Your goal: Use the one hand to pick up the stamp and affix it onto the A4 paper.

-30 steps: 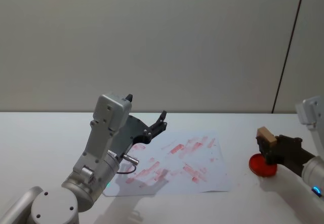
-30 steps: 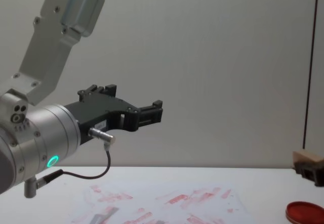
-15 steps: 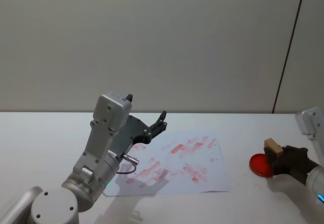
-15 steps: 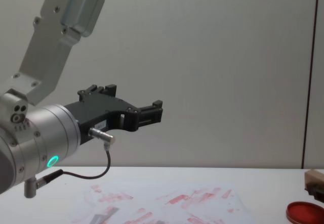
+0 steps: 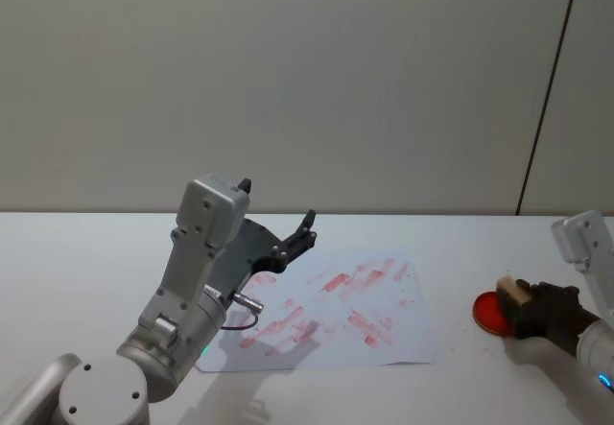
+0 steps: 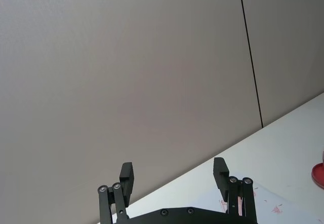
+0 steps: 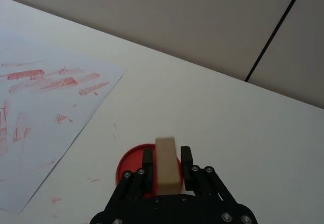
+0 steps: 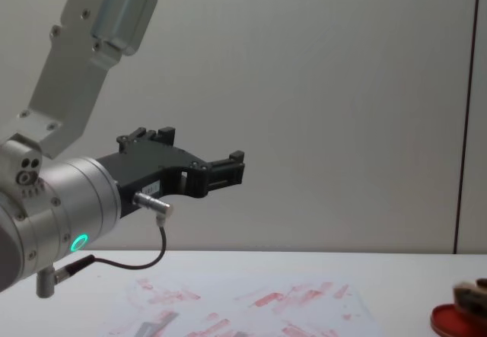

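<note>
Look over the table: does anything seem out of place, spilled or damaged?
Nothing is damaged. The A4 paper carries many red smears, and a few red flecks lie on the table beside the ink pad.

Soft, even light filled the room, bright without glare. A faint grey shadow lay on the large white paper sheet with red smears (image 5: 336, 305) at lower centre of the head view. The small pale wooden block (image 8: 466, 290) was motion-blurred at the chest view's lower right edge.
</note>
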